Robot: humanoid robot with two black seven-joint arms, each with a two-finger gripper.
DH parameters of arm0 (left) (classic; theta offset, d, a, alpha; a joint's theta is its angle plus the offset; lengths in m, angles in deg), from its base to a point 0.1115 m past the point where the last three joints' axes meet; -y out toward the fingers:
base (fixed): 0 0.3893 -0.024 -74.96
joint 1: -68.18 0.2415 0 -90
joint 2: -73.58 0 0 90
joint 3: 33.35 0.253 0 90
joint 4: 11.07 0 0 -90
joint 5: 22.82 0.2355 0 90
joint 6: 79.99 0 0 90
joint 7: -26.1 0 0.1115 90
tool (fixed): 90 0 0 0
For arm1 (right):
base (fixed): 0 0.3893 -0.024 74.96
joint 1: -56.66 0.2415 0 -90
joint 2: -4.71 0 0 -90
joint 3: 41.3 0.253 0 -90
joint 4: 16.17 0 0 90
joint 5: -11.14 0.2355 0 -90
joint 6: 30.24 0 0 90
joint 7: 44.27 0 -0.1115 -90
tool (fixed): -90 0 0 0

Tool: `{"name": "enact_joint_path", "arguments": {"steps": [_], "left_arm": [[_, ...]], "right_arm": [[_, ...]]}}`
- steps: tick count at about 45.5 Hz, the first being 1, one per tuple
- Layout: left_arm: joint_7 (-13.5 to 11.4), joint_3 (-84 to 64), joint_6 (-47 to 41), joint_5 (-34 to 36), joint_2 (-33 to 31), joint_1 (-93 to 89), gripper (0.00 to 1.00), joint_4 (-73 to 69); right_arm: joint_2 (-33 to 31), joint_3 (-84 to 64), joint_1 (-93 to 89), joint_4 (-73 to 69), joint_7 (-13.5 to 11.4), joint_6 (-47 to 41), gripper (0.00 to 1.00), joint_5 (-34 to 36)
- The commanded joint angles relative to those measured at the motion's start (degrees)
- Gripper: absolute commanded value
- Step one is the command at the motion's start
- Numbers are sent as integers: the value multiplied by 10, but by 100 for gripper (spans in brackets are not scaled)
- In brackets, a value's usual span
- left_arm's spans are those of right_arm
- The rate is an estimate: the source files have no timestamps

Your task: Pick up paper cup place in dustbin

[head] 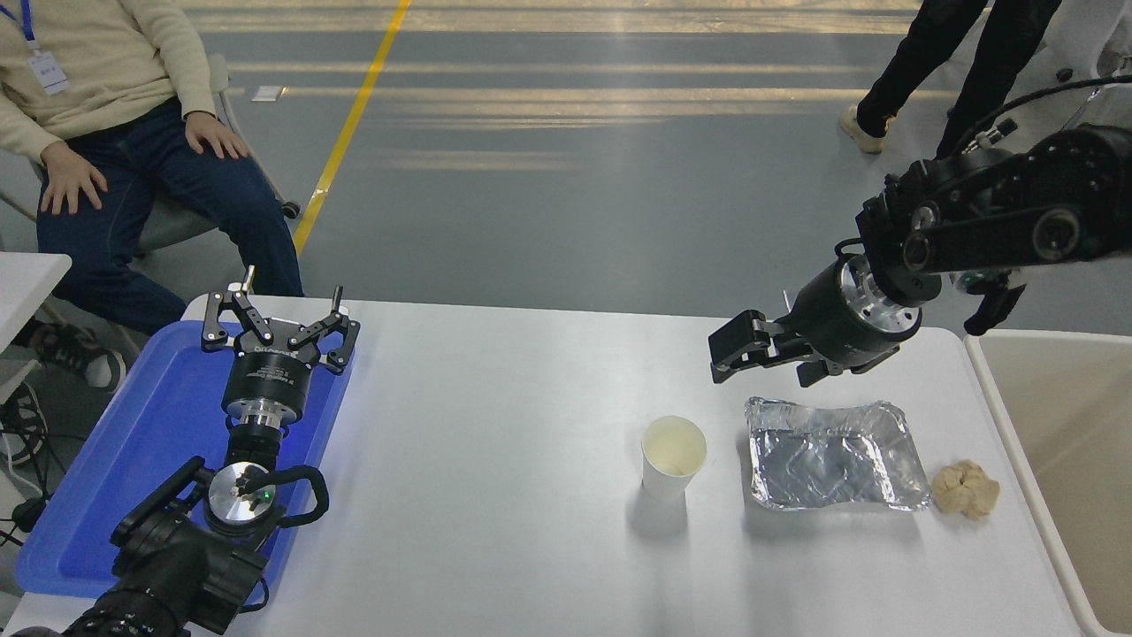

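Standing upright on the white table [495, 495], the paper cup [673, 455] faces the right gripper [732, 349], jaws apart.

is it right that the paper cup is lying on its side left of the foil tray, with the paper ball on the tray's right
Not quite. The head view shows the paper cup standing upright, its open mouth facing up, not lying on its side. The rest holds: it is left of the foil tray, and the paper ball sits on the tray's right.
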Motion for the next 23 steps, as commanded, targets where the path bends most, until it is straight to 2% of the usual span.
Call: {"name": "enact_joint_path", "arguments": {"steps": [1,23], "left_arm": [[0,0,1,0,1,1,100,0],[0,0,1,-1,0,0,100,0]], "right_arm": [[8,-77,49,-54,-1,-24,100,3],[16,-78,109,-78,1,-73,100,45]]}}
